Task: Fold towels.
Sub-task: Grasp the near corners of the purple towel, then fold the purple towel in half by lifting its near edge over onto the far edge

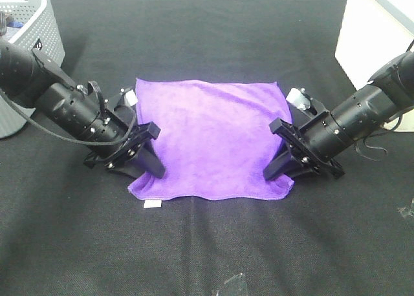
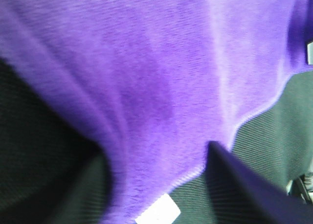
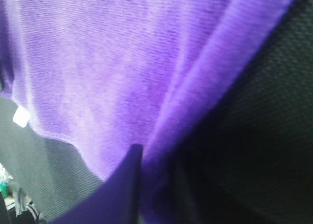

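Observation:
The purple towel [image 1: 213, 137] lies spread flat on the black mat, its small white tag [image 1: 152, 204] sticking out at the near left corner. My left gripper [image 1: 150, 170] comes in from the left, low on the towel's near left edge. In the left wrist view the cloth [image 2: 146, 87] puckers between the two dark fingers [image 2: 244, 194], next to the tag [image 2: 159, 212]. My right gripper [image 1: 279, 170] presses on the near right edge. The right wrist view shows a ridge of cloth [image 3: 195, 97] pinched up between its fingers [image 3: 117, 190].
A grey perforated basket [image 1: 26, 37] stands at the back left, close behind the left arm. A white box [image 1: 375, 37] stands at the back right. A scrap of clear tape [image 1: 233, 284] lies on the mat near the front edge.

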`<control>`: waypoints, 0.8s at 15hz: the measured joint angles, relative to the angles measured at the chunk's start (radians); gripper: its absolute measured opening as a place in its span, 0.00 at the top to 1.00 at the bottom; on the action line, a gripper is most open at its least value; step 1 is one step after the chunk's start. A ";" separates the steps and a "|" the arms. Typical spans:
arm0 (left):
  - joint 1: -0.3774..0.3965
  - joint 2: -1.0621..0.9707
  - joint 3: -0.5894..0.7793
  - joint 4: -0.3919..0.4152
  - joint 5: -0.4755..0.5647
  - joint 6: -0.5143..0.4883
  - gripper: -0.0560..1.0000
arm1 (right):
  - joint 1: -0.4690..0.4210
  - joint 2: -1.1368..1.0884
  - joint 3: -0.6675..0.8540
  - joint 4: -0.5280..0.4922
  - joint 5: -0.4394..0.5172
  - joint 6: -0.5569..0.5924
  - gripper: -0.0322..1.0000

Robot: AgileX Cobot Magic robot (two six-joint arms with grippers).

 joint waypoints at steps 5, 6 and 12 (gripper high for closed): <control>-0.001 0.006 0.005 -0.004 0.004 0.060 0.95 | 0.000 0.001 0.001 -0.006 0.003 0.001 0.96; -0.001 -0.006 0.006 0.005 0.005 0.081 0.95 | 0.001 -0.005 0.002 -0.018 0.013 0.001 0.96; 0.001 -0.198 0.084 0.095 0.032 0.076 0.95 | 0.006 -0.202 0.169 -0.018 0.028 0.009 0.96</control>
